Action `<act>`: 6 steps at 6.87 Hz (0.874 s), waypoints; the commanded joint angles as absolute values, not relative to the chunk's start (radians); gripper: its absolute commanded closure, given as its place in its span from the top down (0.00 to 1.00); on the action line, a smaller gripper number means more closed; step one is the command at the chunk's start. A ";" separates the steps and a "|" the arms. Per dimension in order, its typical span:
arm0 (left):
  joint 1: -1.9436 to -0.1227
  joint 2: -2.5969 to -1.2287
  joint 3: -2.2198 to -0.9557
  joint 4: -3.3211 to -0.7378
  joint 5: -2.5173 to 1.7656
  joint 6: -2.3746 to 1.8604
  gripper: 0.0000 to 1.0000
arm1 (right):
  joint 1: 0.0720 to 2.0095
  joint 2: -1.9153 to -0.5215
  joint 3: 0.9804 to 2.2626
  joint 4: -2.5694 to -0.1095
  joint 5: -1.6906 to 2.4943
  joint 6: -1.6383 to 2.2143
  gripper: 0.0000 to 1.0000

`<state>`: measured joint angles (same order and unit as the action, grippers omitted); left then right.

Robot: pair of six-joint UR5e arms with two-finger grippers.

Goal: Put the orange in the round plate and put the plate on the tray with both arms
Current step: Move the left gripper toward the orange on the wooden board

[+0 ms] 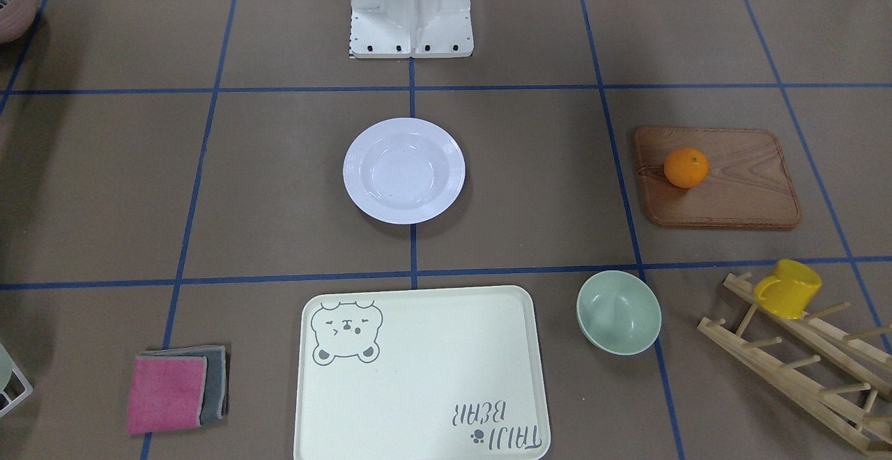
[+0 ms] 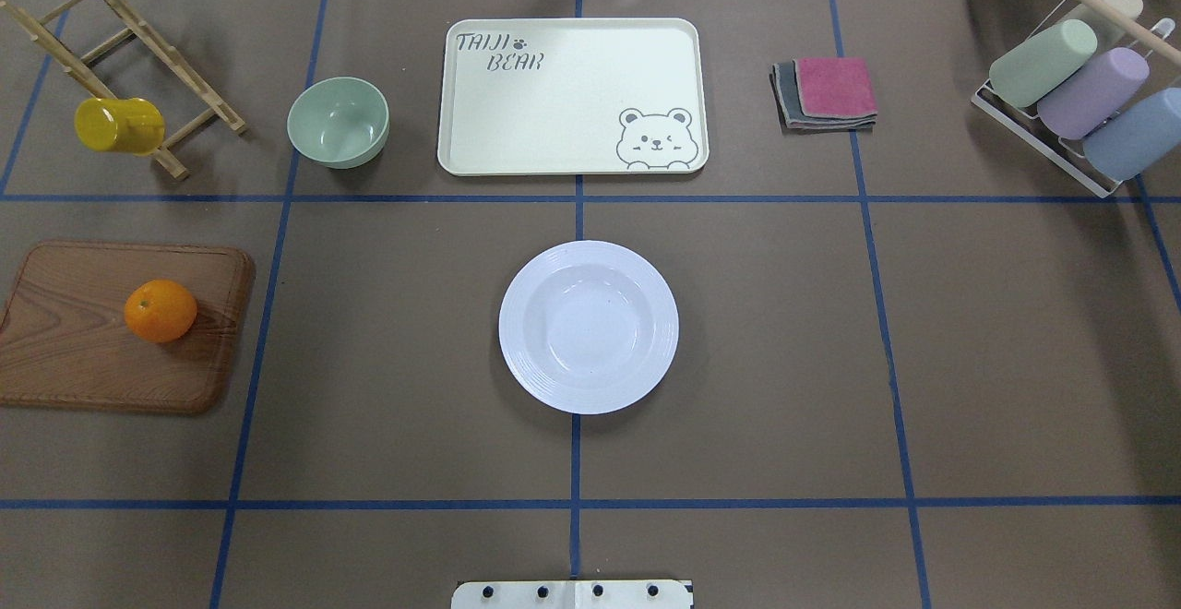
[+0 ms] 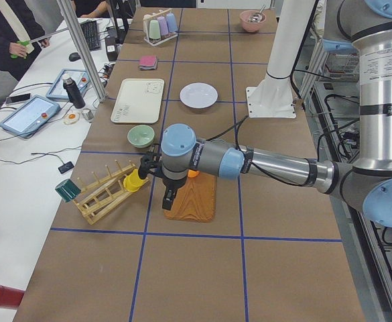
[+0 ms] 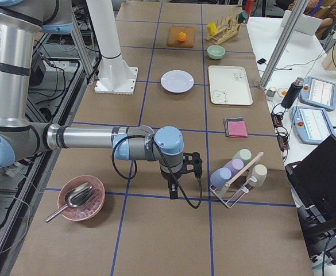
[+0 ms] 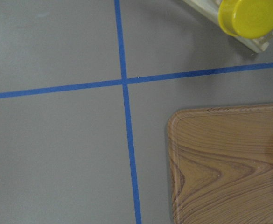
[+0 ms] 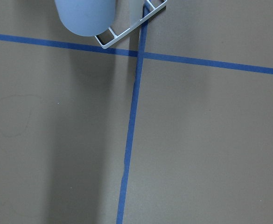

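Observation:
The orange (image 2: 161,311) rests on a brown wooden board (image 2: 74,351) at the table's left side. The white round plate (image 2: 589,327) sits with nothing in it at the table's middle, and the cream bear tray (image 2: 572,101) lies beyond it. In the exterior left view my left gripper (image 3: 170,194) hangs above the board (image 3: 192,201), close to the orange (image 3: 193,174); it is open. The exterior right view has my right gripper (image 4: 173,190) high over bare table near the cup rack (image 4: 236,172), also open.
A pale-green bowl (image 2: 338,122) stands left of the tray. A yellow mug (image 2: 118,125) hangs on a wooden rack (image 2: 138,46). Folded cloths (image 2: 826,92) lie right of the tray. A pink bowl with a scoop (image 4: 80,198) sits near the right arm. A person (image 3: 8,33) stands by the side bench.

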<state>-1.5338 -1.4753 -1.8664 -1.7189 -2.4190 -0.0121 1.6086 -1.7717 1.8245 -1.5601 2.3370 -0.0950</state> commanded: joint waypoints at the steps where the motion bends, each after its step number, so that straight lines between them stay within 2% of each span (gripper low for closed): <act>1: -1.497 -1.467 -1.844 -1.980 -2.521 -0.026 0.99 | 1.595 -1.766 1.860 -1.559 2.341 -0.013 1.00; 4: -1.124 -1.497 -1.842 -2.170 -2.264 -0.553 0.99 | 1.513 -1.772 1.890 -1.453 2.339 0.199 1.00; 6: -0.923 -1.512 -1.832 -2.181 -2.103 -0.659 0.99 | 1.511 -1.778 1.890 -1.447 2.335 0.199 1.00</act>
